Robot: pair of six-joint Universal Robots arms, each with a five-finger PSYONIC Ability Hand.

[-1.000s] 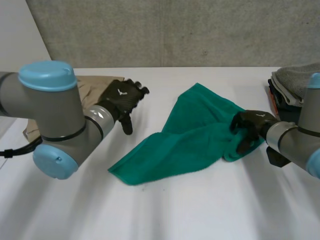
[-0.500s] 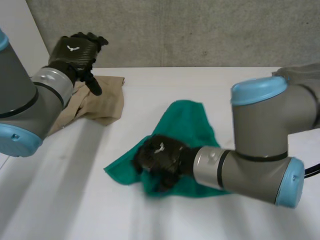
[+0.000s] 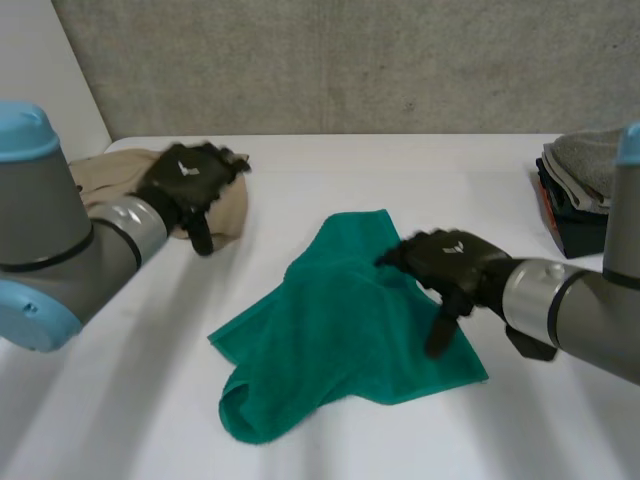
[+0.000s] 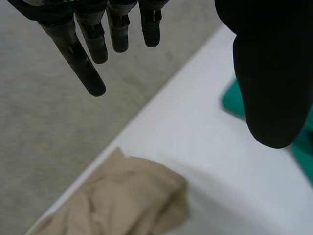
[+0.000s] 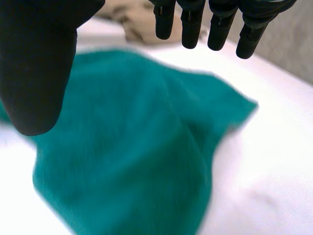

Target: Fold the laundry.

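A green towel [image 3: 335, 330] lies loosely bunched in the middle of the white table [image 3: 400, 170], with a rolled fold at its near left corner. My right hand [image 3: 450, 270] hovers over the towel's right side, fingers straight and spread, holding nothing. Its wrist view has the green towel [image 5: 137, 147] under the open palm, thumb [image 5: 36, 63] apart from the fingers [image 5: 215, 24]. My left hand [image 3: 190, 180] hangs open above a beige cloth [image 3: 225, 210] at the table's far left. In the left wrist view the beige cloth [image 4: 117, 200] lies below the straight fingers [image 4: 93, 44].
A stack of folded grey laundry [image 3: 590, 165] on a dark box [image 3: 575, 225] stands at the table's right edge. A grey wall runs behind the table. Bare table lies in front of the towel and between the two cloths.
My right hand has let go of the green towel, opened and drawn back to the right. My left hand moved to above the beige cloth.
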